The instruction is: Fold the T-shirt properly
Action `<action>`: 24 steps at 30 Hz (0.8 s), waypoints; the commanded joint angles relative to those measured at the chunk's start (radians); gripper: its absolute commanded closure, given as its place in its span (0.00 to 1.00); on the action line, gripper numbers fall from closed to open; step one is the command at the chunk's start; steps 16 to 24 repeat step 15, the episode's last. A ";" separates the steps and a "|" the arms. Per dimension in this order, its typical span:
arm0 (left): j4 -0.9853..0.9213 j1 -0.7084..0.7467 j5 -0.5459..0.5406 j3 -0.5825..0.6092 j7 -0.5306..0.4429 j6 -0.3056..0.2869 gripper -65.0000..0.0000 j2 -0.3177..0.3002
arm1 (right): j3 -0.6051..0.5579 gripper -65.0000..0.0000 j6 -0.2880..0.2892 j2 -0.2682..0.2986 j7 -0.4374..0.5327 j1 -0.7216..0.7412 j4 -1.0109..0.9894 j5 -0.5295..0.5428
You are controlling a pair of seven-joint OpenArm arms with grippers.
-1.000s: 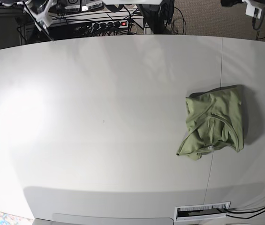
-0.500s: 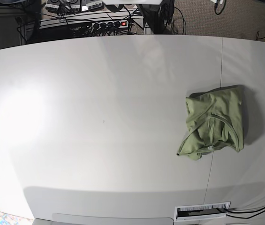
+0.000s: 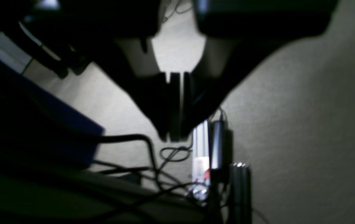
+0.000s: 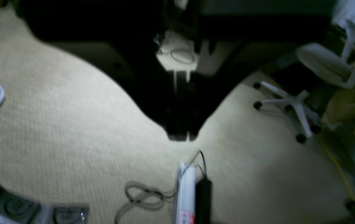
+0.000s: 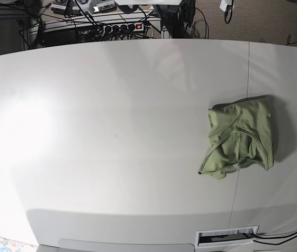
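Overhead, the T-shirt point(image 5: 240, 137) lies roughly folded on the right part of the white desk point(image 5: 111, 131). Left wrist view: the left end effector point(image 3: 174, 137) is closed, empty, above carpet point(image 3: 305, 124) and cables point(image 3: 171, 154). Right wrist view: the right end effector point(image 4: 182, 137) is closed, empty, over carpet near an office chair point(image 4: 326, 68).

Both wrist views are dim and soft, showing only floor and clutter, not the counter point(image 5: 111, 105). In the left wrist view the left claw point(image 3: 174, 133) is a black silhouette, its upper body cut off by the top edge; cables point(image 3: 152, 168) below it blur into shadow. In the right wrist view the right claw point(image 4: 180, 135) is equally dark, and a chair point(image 4: 320, 77) runs off the right edge. In the base view neither claw shows — and the T-shirt point(image 5: 240, 137) lies roughly folded, its folds hiding sleeves and underside.
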 commanded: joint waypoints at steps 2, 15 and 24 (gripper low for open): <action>-0.006 0.016 -0.004 -0.002 -0.018 0.027 1.00 0.010 | -0.023 1.00 0.012 0.007 0.018 0.041 -0.063 0.004; -0.035 0.015 -0.004 -0.002 -0.063 0.051 1.00 0.063 | -0.233 1.00 -0.298 -0.035 0.092 0.101 -0.156 0.005; -0.035 0.015 -0.004 -0.002 -0.063 0.051 1.00 0.063 | -0.233 1.00 -0.298 -0.035 0.092 0.101 -0.156 0.005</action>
